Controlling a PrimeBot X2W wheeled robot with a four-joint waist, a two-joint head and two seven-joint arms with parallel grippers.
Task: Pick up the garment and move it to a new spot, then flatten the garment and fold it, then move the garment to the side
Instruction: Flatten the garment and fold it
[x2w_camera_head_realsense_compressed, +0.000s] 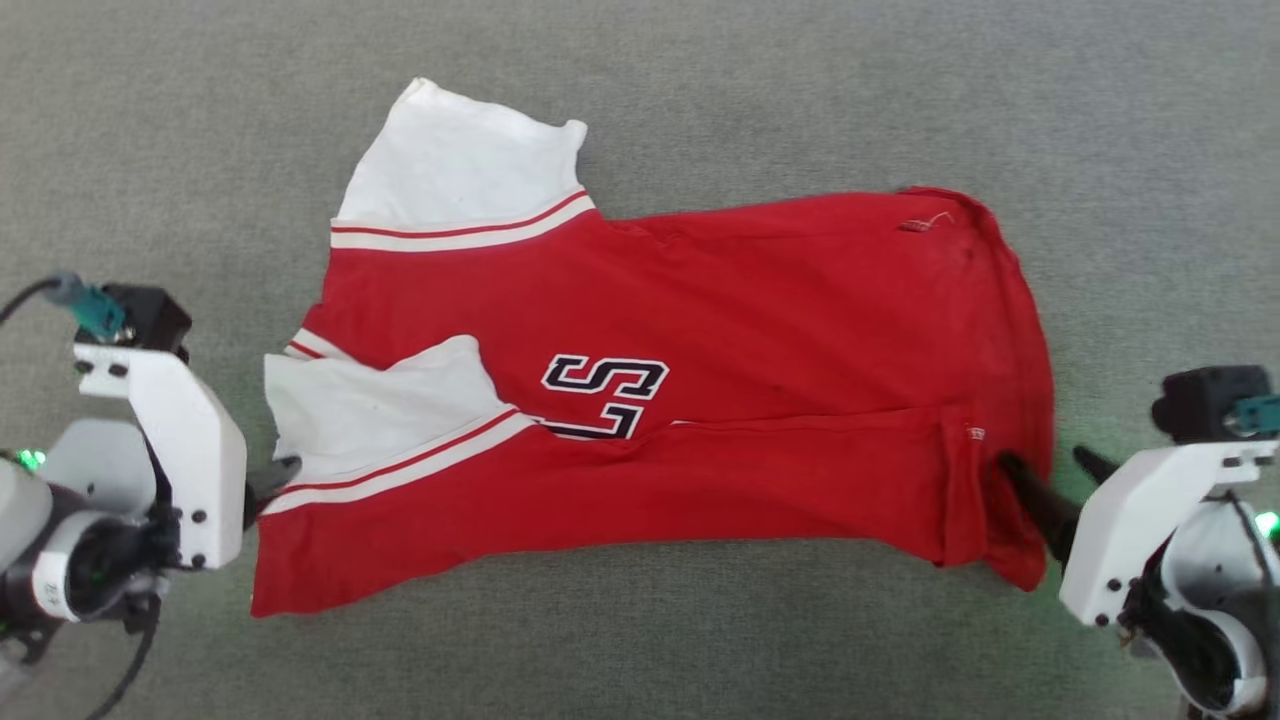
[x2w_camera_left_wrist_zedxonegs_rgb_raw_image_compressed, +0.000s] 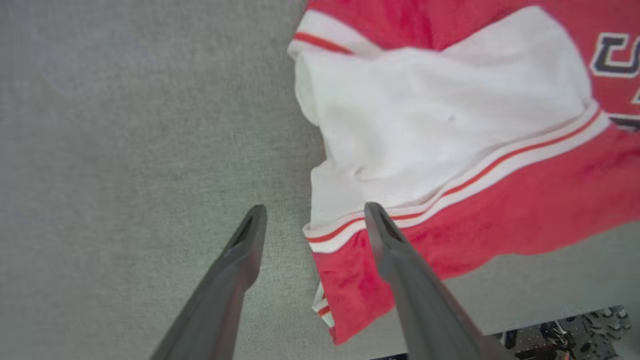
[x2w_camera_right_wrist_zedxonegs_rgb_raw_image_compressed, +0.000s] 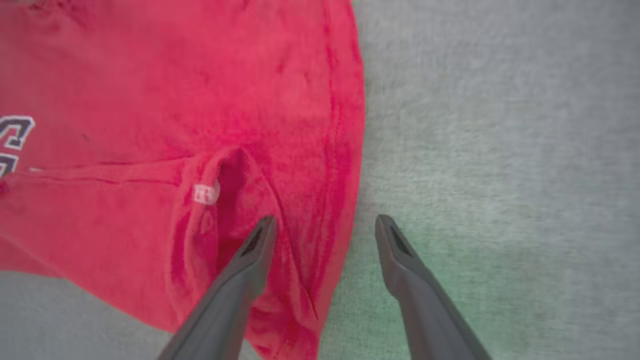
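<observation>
The garment (x2w_camera_head_realsense_compressed: 750, 330) is a red shirt lying sideways on the grey surface, its near long side folded over the middle. One white sleeve sticks out at the back left and another lies folded on the front left. My left gripper (x2w_camera_head_realsense_compressed: 270, 480) is at the shirt's left edge. In the left wrist view it (x2w_camera_left_wrist_zedxonegs_rgb_raw_image_compressed: 315, 209) is open, one finger over the striped band of the garment (x2w_camera_left_wrist_zedxonegs_rgb_raw_image_compressed: 450, 125) and the other over the bare grey surface. My right gripper (x2w_camera_head_realsense_compressed: 1043, 458) stands open at the right hem. In the right wrist view it (x2w_camera_right_wrist_zedxonegs_rgb_raw_image_compressed: 325, 220) straddles the garment's (x2w_camera_right_wrist_zedxonegs_rgb_raw_image_compressed: 200, 100) edge and grips nothing.
A grey fabric-covered surface (x2w_camera_head_realsense_compressed: 640, 80) spreads on all sides of the shirt. Its near edge (x2w_camera_left_wrist_zedxonegs_rgb_raw_image_compressed: 550, 325) shows in the left wrist view, with dark clutter below it.
</observation>
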